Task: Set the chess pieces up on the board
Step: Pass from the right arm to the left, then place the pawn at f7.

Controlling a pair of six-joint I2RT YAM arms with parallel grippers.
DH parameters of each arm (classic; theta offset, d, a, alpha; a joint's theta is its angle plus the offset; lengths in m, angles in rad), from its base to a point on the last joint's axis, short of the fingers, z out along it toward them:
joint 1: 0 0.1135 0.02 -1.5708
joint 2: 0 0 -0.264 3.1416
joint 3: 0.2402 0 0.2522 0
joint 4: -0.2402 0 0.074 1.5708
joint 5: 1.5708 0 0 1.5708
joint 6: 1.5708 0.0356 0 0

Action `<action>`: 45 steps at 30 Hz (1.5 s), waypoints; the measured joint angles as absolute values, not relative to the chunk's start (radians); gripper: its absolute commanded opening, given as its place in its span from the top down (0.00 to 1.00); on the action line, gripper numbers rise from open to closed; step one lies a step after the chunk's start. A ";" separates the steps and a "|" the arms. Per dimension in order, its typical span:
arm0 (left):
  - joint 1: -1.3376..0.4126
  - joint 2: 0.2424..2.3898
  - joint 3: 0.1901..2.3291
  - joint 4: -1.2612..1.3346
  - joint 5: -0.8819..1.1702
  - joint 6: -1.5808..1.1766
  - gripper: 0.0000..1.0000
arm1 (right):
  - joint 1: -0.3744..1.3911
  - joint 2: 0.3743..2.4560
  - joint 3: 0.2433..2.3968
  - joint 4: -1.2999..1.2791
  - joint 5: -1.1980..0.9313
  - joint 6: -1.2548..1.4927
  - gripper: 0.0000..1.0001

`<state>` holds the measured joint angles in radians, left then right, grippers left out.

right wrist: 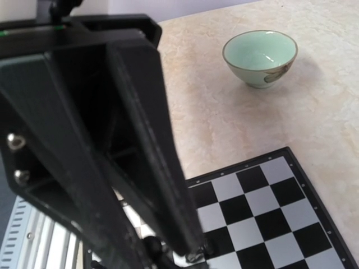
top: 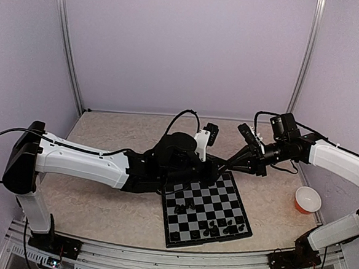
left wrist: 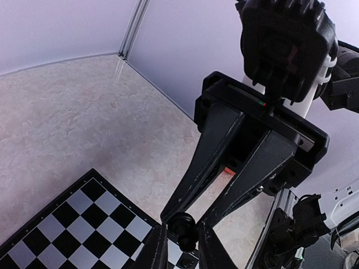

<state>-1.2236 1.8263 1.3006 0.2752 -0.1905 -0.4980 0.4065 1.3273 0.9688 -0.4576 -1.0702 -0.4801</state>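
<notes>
Top view: left gripper and right gripper meet tip to tip over the far corner of the board, probably a handover. Other chess pieces crowd the near rows.
Left wrist: one piece upright, left fingers look clamped on it, right tips flank its head.
Right wrist: right jaws nearly together, can't tell if they grip. Bowl is well apart.
</notes>
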 measured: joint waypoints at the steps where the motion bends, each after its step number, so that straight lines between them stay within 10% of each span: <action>1: -1.224 1.826 1.301 0.275 -0.191 -0.499 0.83 | 0.405 1.327 0.969 -0.458 -1.071 -0.480 0.88; 13: -1.220 1.826 1.313 0.221 -0.187 -0.485 0.95 | 0.397 1.327 0.963 -0.474 -1.065 -0.522 0.52; 45: -1.304 1.907 1.438 -0.679 -0.068 -0.409 0.97 | 0.369 1.264 0.902 -0.393 -0.673 -0.557 0.50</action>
